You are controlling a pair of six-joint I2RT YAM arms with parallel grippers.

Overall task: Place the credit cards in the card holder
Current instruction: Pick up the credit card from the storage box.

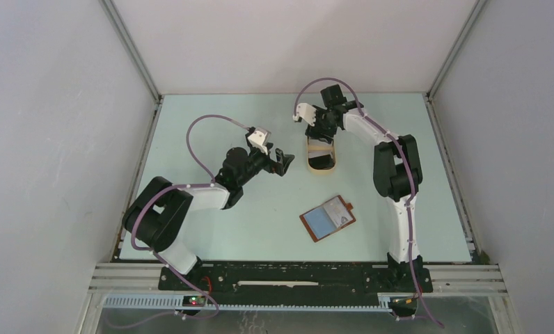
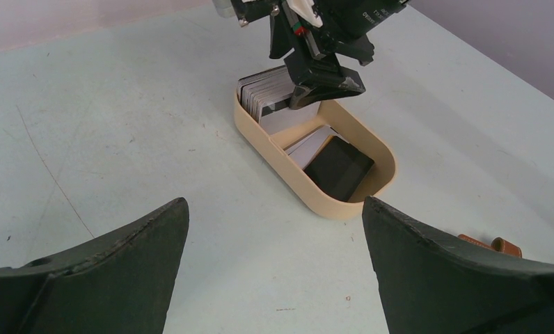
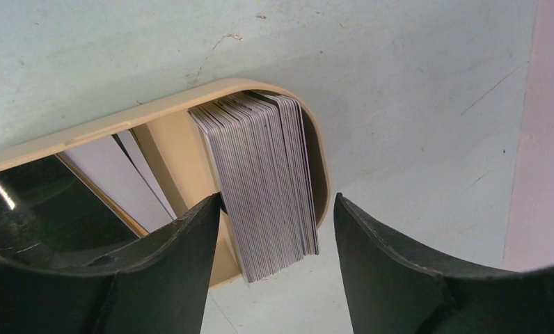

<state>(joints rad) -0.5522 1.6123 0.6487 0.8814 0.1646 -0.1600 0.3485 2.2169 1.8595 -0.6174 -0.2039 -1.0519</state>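
Observation:
A thick stack of grey-white credit cards (image 3: pixel 260 174) stands on edge in the far compartment of a tan oval tray (image 3: pixel 121 120). More cards, white and black (image 2: pixel 337 167), lie in the tray's near compartment. My right gripper (image 3: pixel 275 202) is open above the stack, one finger on each side of it; it also shows in the top view (image 1: pixel 323 131). The reddish-brown card holder (image 1: pixel 328 218) lies open on the table in front of the tray, with a pale blue face showing. My left gripper (image 1: pixel 282 162) is open and empty, just left of the tray (image 1: pixel 321 169).
The tray's near rim (image 2: pixel 323 205) lies just ahead of my left gripper (image 2: pixel 274 202). A corner of the card holder (image 2: pixel 493 243) shows behind the right finger. Walls enclose the table on three sides.

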